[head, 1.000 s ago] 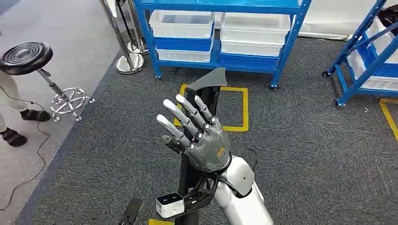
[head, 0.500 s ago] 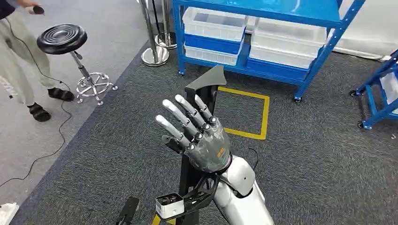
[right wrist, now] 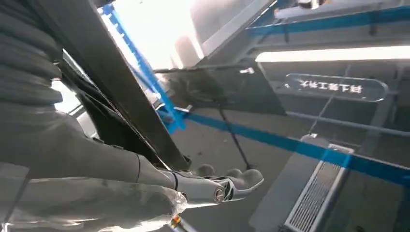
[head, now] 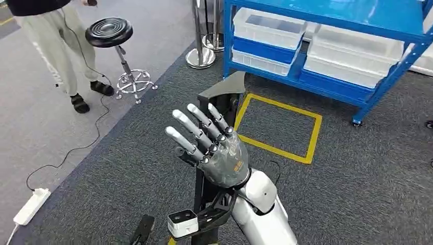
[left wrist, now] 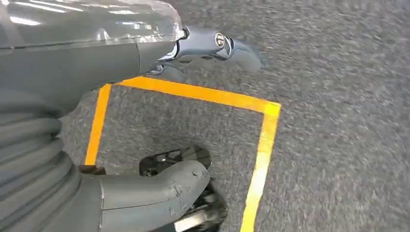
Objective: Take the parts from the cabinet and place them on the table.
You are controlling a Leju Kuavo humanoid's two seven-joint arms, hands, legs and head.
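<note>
A dark grey right hand (head: 219,153) with silver-tipped fingers (head: 185,120) and an orange marking is joined to a glossy silver arm (head: 263,212).

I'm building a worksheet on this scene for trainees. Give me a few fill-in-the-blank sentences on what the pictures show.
1. The right hand is raised, open and empty in front of a long ____ part.
2. The white bins sit on a ____ rack.
3. The tape square on the carpet is ____.
4. Beside the person stands a black ____.

Missing words: black; blue; yellow; stool
</note>
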